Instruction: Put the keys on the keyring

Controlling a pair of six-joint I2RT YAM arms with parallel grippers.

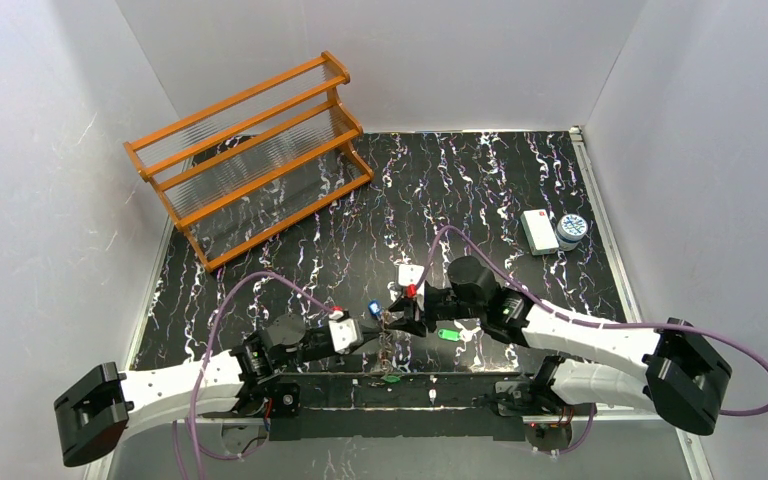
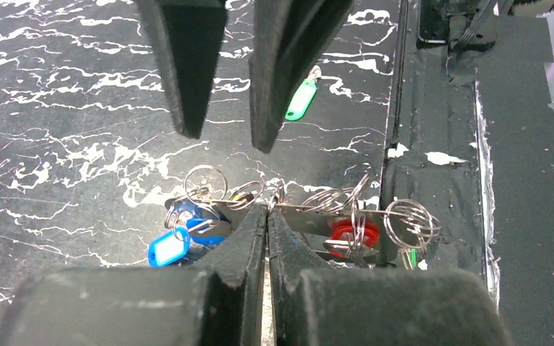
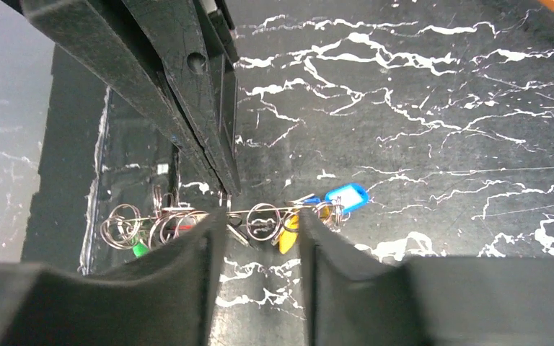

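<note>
Nearest the arm bases, one end of the keyring [image 2: 310,209] reaches over the dark strip [image 1: 460,395] along the near edge of the worktop [image 1: 500,180]. A small green tag [image 3: 138,249] and a bunch of steel rings [image 2: 411,223] gather at that end. The keyring shows edge-on, as a thin pale wire running away from the bases. A red-tagged key [image 2: 353,232] sits on it just short of its middle.

At the keyring's middle the left gripper [image 2: 267,210] is fully closed, its fingertips pinching the wire. The right gripper [image 3: 260,216] faces it from the keyring's other side. It stands partly open, its gap a little farther from the bases than the left fingertips, clamping nothing; whether it touches the wire cannot be told.

Past the grip, a yellow-tagged key [image 3: 288,238] sits on the keyring. A blue-tagged key [image 2: 168,249] sits at its far end.

Right of the keyring and apart from it, a loose green-tagged key [image 2: 301,99] lies flat on the worktop. Well beyond the keyring to the right, a white box [image 1: 538,230] and a round tub [image 1: 571,230] sit side by side. Far behind the keyring to the left stands a wooden rack [image 1: 250,155].
</note>
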